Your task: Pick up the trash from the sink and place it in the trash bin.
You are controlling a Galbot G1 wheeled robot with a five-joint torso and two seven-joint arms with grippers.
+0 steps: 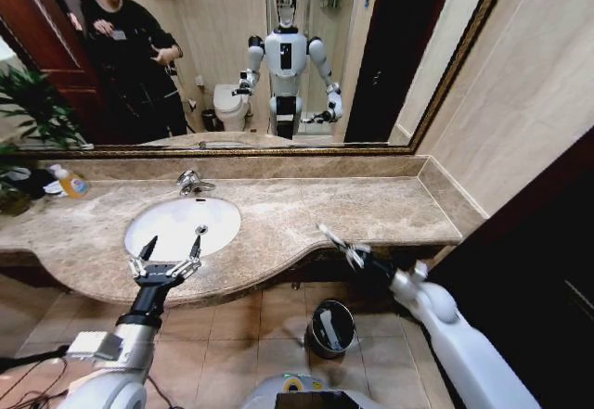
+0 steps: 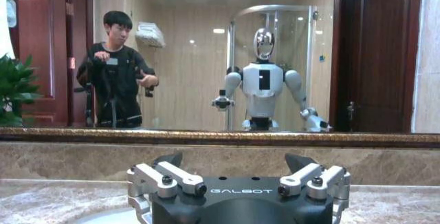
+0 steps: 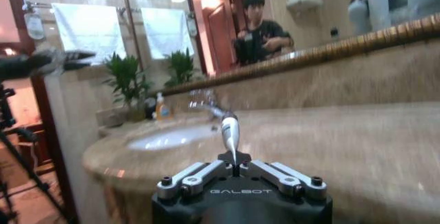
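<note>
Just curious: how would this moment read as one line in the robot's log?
left pincer: open, over sink front rim | right pincer: shut on thin white packet, above counter edge | trash bin: on floor below

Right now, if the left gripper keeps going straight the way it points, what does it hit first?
Probably the mirror behind the sink: the open left gripper hangs over the sink's front rim, pointing level above the chrome faucet and the beige marble backsplash. Its exact height over the basin is unclear.

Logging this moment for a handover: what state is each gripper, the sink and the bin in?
left gripper: open, empty, at the sink's front rim.
right gripper: shut on thin white packet, over the counter edge.
sink: bare white where visible.
trash bin: on the floor, open-topped, white litter inside.
</note>
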